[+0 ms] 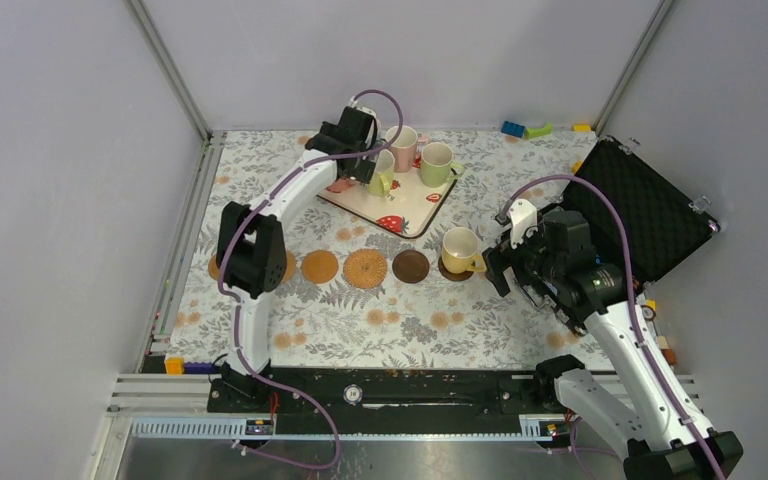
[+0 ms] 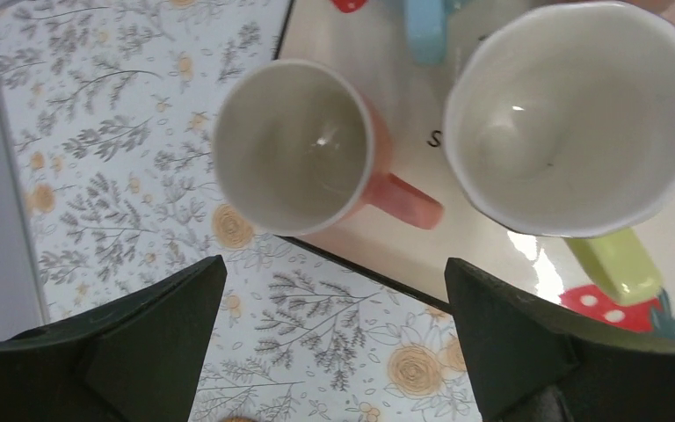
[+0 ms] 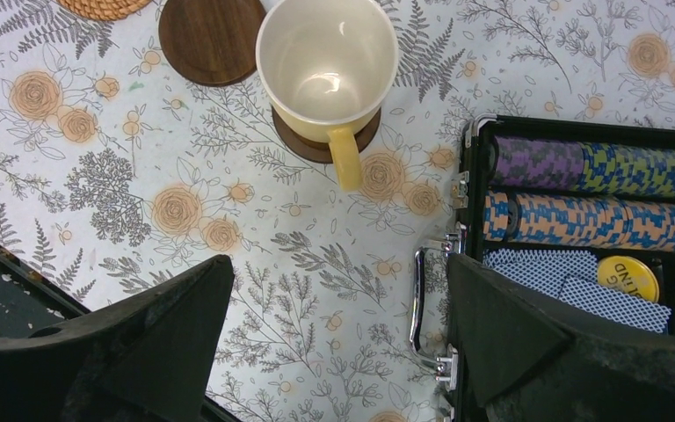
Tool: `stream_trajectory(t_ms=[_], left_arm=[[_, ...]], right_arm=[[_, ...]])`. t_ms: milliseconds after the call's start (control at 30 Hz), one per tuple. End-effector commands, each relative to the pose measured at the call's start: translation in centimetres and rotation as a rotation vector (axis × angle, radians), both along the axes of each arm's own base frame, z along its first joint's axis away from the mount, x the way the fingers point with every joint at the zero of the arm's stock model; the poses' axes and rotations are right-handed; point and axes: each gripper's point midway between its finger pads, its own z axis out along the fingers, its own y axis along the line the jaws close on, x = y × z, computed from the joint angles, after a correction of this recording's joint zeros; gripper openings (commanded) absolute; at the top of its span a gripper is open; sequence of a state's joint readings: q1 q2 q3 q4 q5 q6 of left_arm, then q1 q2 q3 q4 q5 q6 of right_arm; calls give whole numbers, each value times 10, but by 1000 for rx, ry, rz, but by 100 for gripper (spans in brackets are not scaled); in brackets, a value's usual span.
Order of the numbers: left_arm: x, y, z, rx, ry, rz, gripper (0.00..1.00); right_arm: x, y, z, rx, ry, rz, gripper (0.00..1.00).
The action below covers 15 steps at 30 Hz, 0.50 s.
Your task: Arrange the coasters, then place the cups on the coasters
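Observation:
Coasters lie in a row across the mat: two half hidden behind the left arm (image 1: 282,268), a tan one (image 1: 320,266), a woven one (image 1: 365,268) and a dark brown one (image 1: 411,266). A yellow cup (image 1: 460,247) stands on another dark brown coaster (image 3: 316,146). The strawberry tray (image 1: 415,212) holds a pink cup (image 1: 401,146), a green cup (image 1: 436,162) and more. My left gripper (image 1: 357,165) hangs open over the tray's near edge, just short of a salmon cup (image 2: 292,145) and a green-handled cup (image 2: 576,114). My right gripper (image 1: 502,264) stands open, right of the yellow cup (image 3: 327,61).
An open black case (image 1: 640,215) with poker chips (image 3: 580,193) and cards lies at the right, its chrome handle (image 3: 422,299) beside my right finger. Toy bricks (image 1: 525,129) sit at the back wall. A light blue cup's handle (image 2: 426,26) shows on the tray.

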State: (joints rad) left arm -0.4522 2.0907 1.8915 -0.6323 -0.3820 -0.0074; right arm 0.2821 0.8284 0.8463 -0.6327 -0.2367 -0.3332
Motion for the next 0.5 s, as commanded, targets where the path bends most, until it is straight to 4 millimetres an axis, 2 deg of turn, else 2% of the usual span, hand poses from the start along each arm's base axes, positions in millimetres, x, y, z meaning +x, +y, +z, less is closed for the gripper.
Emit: stream_trajectory(t_ms=[0,67,267,467], left_arm=[[13,20,36,23,-130,112,99],[16,20,34,33,-143,113,99],[25,17,6,29,-103,107,99],[38,20,6,24,-122,117,99]], right_arm=[[8,8,6,31,-34,27,100],[9,8,4,31,-27,29,100],[9,9,1,30,-16,32,100],[9,9,1,32,-15,33,100]])
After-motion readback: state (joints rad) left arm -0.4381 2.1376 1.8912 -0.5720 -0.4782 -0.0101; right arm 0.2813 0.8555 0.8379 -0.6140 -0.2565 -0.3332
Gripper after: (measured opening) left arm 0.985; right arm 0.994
